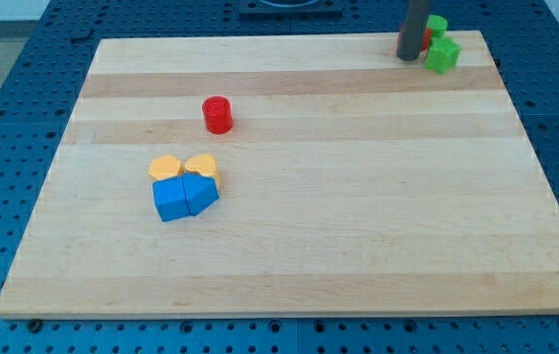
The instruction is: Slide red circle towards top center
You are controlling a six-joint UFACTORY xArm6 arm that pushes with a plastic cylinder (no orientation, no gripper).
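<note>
The red circle (217, 114) stands on the wooden board (358, 216), left of centre in the upper half. My tip (408, 56) rests on the board at the view's top right, far to the right of the red circle and not touching it. The rod stands just left of a cluster of green blocks (443, 54), with a red block (425, 41) partly hidden behind it.
Two yellow blocks (183, 167) and two blue blocks (184, 197) sit packed together below the red circle, at the view's left of centre. A second green block (438, 26) sits at the board's top right corner. Blue pegboard surrounds the board.
</note>
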